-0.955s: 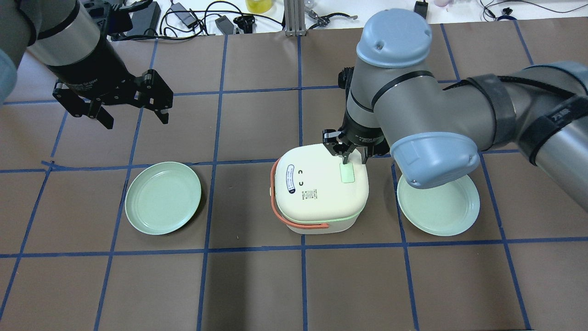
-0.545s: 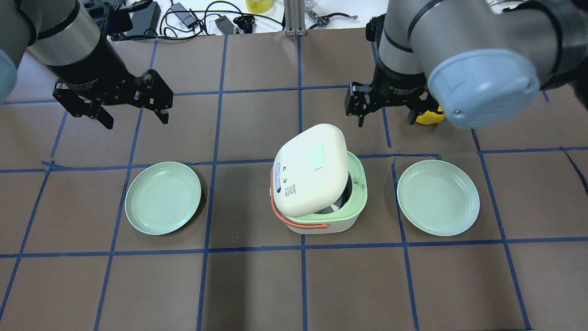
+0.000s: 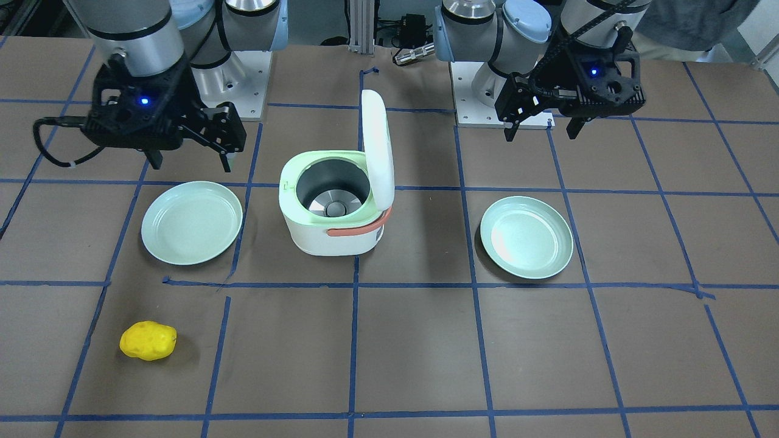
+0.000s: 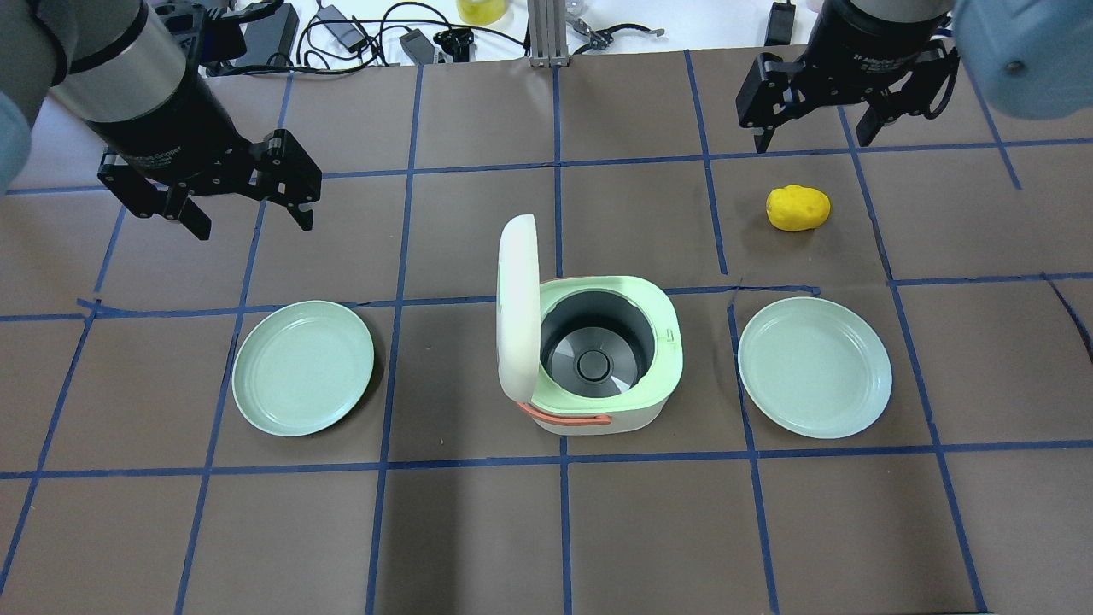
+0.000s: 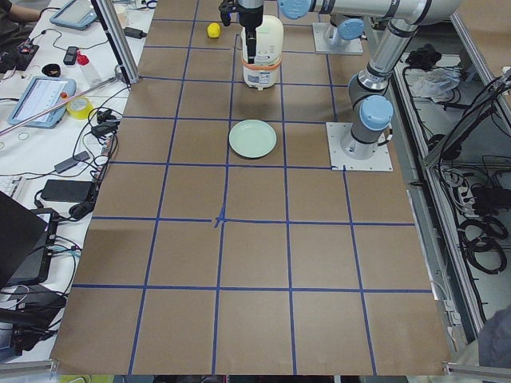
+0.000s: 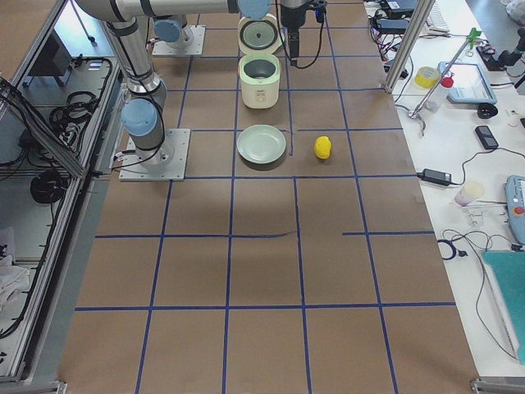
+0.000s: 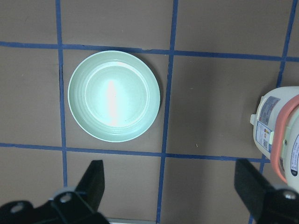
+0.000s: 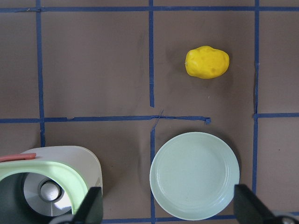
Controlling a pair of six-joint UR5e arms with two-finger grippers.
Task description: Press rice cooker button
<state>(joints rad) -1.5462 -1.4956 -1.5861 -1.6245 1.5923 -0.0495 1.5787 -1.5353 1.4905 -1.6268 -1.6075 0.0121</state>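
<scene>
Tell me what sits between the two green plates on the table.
The rice cooker, its lid standing open, sits between the left plate and the right plate; the overhead view shows it.

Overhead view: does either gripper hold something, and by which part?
Nothing is held. The left gripper and the right gripper are both open and empty, away from the rice cooker.

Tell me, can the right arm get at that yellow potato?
Probably yes. The right gripper hangs open above the table close to the potato, which lies alone; the cooker and nearest plate sit clear of that path.
</scene>
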